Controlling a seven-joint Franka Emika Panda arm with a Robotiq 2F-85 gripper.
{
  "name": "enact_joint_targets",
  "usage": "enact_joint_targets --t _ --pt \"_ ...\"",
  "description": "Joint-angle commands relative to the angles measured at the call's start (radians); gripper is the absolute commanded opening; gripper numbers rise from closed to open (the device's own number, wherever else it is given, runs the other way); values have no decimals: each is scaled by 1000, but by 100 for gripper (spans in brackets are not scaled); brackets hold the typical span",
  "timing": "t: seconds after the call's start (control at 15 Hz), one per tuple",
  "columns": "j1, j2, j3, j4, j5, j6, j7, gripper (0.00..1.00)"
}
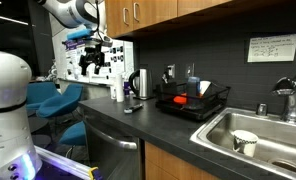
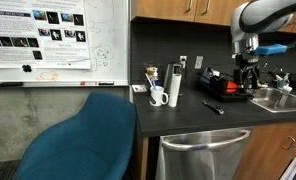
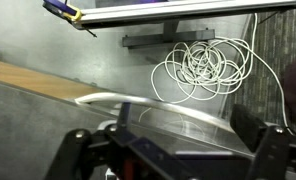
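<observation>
My gripper [image 1: 93,62] hangs in the air above the dark counter [image 1: 158,120], below the wooden upper cabinets. It also shows in an exterior view [image 2: 250,78], over the counter's front edge. In the wrist view the two dark fingers [image 3: 173,150] stand wide apart and the gripper looks open. A curved, shiny metal edge [image 3: 178,110] runs between them; I cannot tell what it is. Behind it, a coil of white cable [image 3: 203,65] lies on the grey floor.
The counter holds a kettle [image 1: 138,84], a black dish rack [image 1: 193,100], a white mug [image 2: 158,96] and a tall cup [image 2: 173,85]. A steel sink [image 1: 258,135] holds a cup. A blue chair [image 2: 83,140] and a whiteboard [image 2: 53,40] are nearby.
</observation>
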Motion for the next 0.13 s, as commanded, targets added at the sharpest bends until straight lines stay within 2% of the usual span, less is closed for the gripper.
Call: enact_joint_targets --t 0.0,0.07 --pt "16 -75 -16 -27 66 55 -57 100" --pt "15 -82 -15 -27 81 68 -59 100"
